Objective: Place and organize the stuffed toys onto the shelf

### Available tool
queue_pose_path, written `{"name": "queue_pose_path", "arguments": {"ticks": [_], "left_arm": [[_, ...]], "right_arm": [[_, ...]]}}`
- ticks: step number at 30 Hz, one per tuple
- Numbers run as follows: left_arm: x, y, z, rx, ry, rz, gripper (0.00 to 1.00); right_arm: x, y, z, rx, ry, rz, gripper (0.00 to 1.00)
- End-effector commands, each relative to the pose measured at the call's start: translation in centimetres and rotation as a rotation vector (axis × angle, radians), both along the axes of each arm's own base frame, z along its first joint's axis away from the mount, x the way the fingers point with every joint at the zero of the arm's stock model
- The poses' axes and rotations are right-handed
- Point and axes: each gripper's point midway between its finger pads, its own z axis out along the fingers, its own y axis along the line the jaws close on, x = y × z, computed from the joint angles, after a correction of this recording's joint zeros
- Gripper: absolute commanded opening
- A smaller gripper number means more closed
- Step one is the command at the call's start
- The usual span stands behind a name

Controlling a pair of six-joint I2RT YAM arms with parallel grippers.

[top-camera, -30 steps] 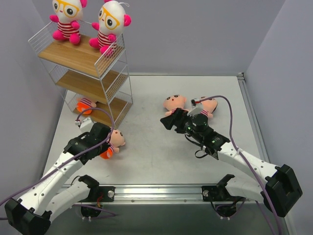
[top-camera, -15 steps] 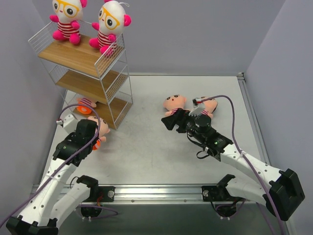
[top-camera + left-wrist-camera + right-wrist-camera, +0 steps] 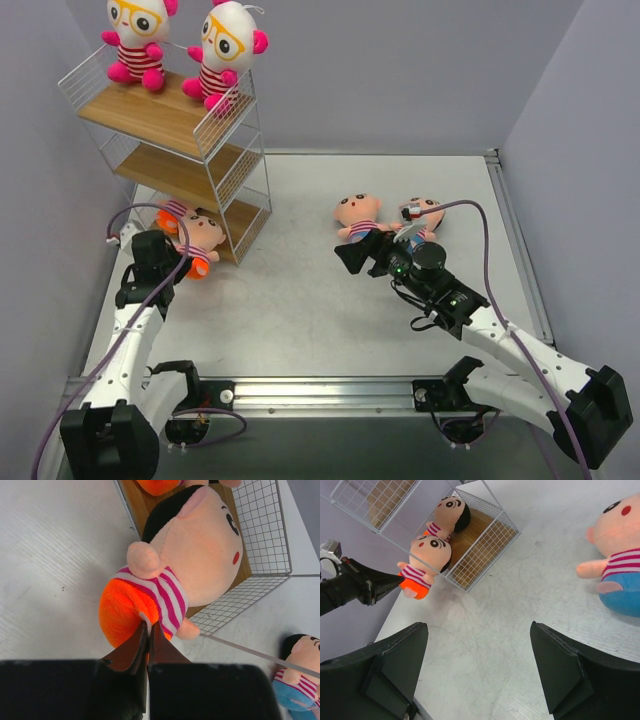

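The shelf (image 3: 165, 118) stands at the back left, with two white-headed stuffed toys (image 3: 133, 40) (image 3: 226, 50) on its top board. An orange-bottomed toy (image 3: 175, 213) lies on the lowest board. My left gripper (image 3: 182, 262) (image 3: 148, 625) is shut on the orange bottom of a striped-shirt toy (image 3: 203, 238) (image 3: 195, 560), held at the open side of that lowest tier (image 3: 260, 535). My right gripper (image 3: 365, 250) (image 3: 477, 627) is open and holds nothing, just in front of two blue-bottomed toys (image 3: 357, 213) (image 3: 427, 216) lying on the table.
The left wall runs close beside the shelf and my left arm. The right wrist view shows the held toy (image 3: 422, 562), the shelved toy (image 3: 451, 514) and one blue-bottomed toy (image 3: 620, 545) at its right edge.
My left arm has swung left and back, carrying its toy to the shelf's lowest tier. The right gripper has drifted slightly right and nearer, still open.
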Motion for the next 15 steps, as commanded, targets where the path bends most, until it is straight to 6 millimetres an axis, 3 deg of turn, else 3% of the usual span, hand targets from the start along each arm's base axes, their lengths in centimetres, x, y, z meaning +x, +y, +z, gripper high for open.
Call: {"name": "queue_pose_path", "arguments": {"ticks": [1,3,7,15], "left_arm": [[3.7,-1.2,2.4,-0.069,-0.201,-0.118,0.02],[4.0,-1.8,1.0,-0.103,-0.183,-0.151,0.02],[5.7,-2.3,1.2,-0.126,-0.256,-0.19,0.02],[8.1,-2.7,-1.0,-0.183,-0.257,-0.217,0.02]], "right_arm": [[-0.1,0.0,1.5,0.008,-0.082,0.029,0.85],[-0.2,0.3,1.6,0.006,-0.098,0.049,0.86],[-0.3,0.6,1.7,0.008,-0.113,0.073,0.86],[-0.6,0.5,1.4,0.002,-0.128,0.085,0.86]]}}
